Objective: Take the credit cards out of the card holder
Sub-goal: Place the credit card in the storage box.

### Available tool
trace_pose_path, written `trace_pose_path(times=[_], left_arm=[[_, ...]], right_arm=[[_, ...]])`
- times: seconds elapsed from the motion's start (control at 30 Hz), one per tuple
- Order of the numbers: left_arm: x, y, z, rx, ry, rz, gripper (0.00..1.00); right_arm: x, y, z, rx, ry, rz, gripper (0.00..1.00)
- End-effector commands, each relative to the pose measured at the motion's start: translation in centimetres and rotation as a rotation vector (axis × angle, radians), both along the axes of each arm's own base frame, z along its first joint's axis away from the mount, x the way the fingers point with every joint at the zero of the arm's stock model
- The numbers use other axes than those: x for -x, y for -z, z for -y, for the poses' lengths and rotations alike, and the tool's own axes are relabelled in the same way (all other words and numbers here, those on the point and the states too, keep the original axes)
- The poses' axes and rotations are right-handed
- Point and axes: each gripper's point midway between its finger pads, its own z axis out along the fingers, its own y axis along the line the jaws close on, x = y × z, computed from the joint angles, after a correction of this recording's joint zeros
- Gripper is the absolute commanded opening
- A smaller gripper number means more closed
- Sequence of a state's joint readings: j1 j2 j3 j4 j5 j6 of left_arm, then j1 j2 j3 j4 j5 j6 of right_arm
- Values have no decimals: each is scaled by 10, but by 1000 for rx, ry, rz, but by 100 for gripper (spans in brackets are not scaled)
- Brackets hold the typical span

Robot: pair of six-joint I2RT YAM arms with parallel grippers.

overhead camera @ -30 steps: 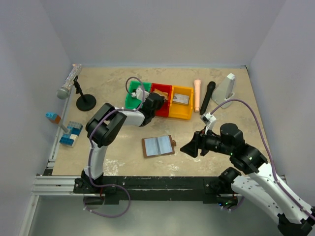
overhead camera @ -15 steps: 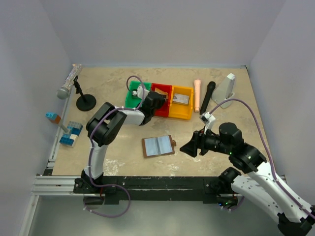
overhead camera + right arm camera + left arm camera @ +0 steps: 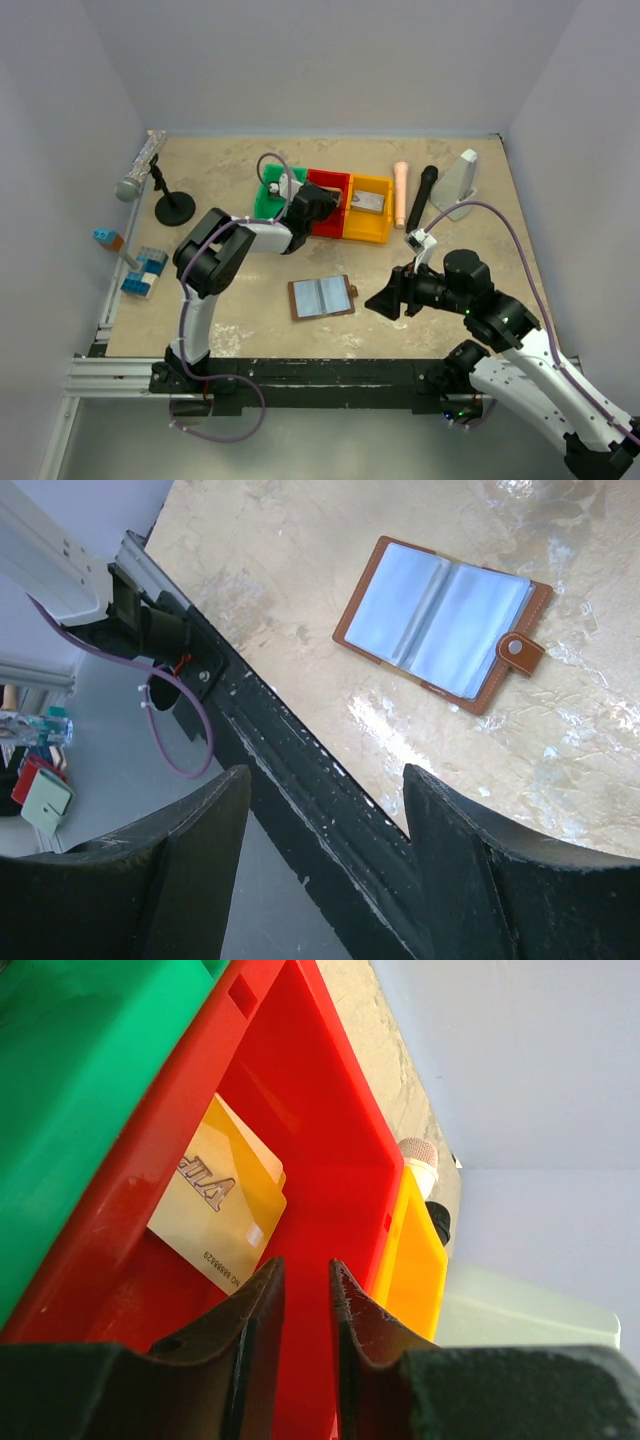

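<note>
My left gripper [image 3: 305, 1272] hangs over the open red plastic bin [image 3: 330, 1160], and its dark fingers [image 3: 262, 1310] stand a narrow slot apart with nothing between them. Just past the tips, the thin tan-gold credit card [image 3: 215, 1225] lies inside that bin, tilted with its upper edge leaning on the wall shared with the green plastic bin [image 3: 90, 1070]. I take this to mean the card is let go and delivered, so this hand is free to pull back. On the other side of the red bin sits the yellow plastic bin [image 3: 383, 228], which holds a silvery grey card [image 3: 368, 202]. The row of bins stands mid-table, toward the far edge of the beige stone-patterned table [image 3: 230, 170]. Against a second ago: at the near edge, my right gripper [image 3: 325, 775] is spread wide and empty as it was, hovering in almost the same spot. The flat brown leather-like bifold card holder [image 3: 321, 297] has not shifted; it lies open near the near edge, about midway along it, grey-blue lining up. I cannot tell whether any card remains in its pockets. Farther in, my left fingers were pressed together then, and the wrist has crept slightly toward the far edge.
</note>
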State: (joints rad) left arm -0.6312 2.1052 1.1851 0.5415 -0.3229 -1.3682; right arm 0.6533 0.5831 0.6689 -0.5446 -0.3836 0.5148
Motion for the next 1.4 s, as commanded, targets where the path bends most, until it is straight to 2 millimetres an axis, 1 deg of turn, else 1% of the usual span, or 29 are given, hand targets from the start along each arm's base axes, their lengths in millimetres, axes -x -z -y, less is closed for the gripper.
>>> trace_pose_path(times=[0.0, 0.1, 0.27, 0.33, 0.4, 0.43, 0.47, 0.5, 0.63, 0.73, 0.77, 0.83, 0.93, 1.03, 1.13, 1.23, 1.27, 1.37], left_arm=[[5, 9, -21, -32, -24, -52, 30], [7, 5, -22, -30, -17, -44, 30], [10, -9, -22, -49, 13, -11, 30], [13, -14, -22, -69, 31, 4, 27], [15, -18, -25, -109, 44, 7, 19], [19, -14, -27, -149, 48, -12, 14], [20, -13, -30, -181, 45, -22, 5], [22, -12, -32, -224, 52, -27, 0], [25, -10, -41, -406, 53, -56, 0], [25, -6, -43, -506, 73, -67, 0], [25, -1, -43, -532, 83, -72, 0], [23, -1, -39, -546, 105, -70, 0], [13, -9, -31, -571, 131, -39, 0], [10, -6, -28, -595, 144, -74, 0], [18, -1, -26, -587, 171, -120, 0], [25, 7, -21, -574, 206, -201, 0], [27, 11, -23, -582, 212, -230, 0], [31, 17, -20, -568, 232, -263, 0]], right_arm=[[-5, -10, -3, -24, 3, 42, 67], [-6, -9, -2, -23, 8, 43, 67], [-7, -9, -2, -21, 10, 43, 67], [-8, -9, -2, -18, 13, 46, 67], [-8, -8, -1, -16, 16, 46, 67], [-8, -7, -2, -15, 15, 44, 67], [-9, -7, -2, -15, 15, 44, 67], [-9, -6, -3, -15, 15, 42, 67], [-11, -3, -3, -10, 19, 38, 67], [-12, -3, -4, -6, 17, 37, 67], [-12, -3, -4, -7, 15, 36, 67], [-12, -2, -5, -4, 14, 32, 67], [-13, -1, -5, 1, 14, 30, 67], [-12, -1, -5, 3, 14, 23, 67], [-14, -4, -4, 4, 20, 28, 67], [-15, -7, -6, 3, 13, 31, 67], [-16, -9, -6, 4, 11, 33, 67], [-17, -9, -8, 9, 9, 31, 67]])
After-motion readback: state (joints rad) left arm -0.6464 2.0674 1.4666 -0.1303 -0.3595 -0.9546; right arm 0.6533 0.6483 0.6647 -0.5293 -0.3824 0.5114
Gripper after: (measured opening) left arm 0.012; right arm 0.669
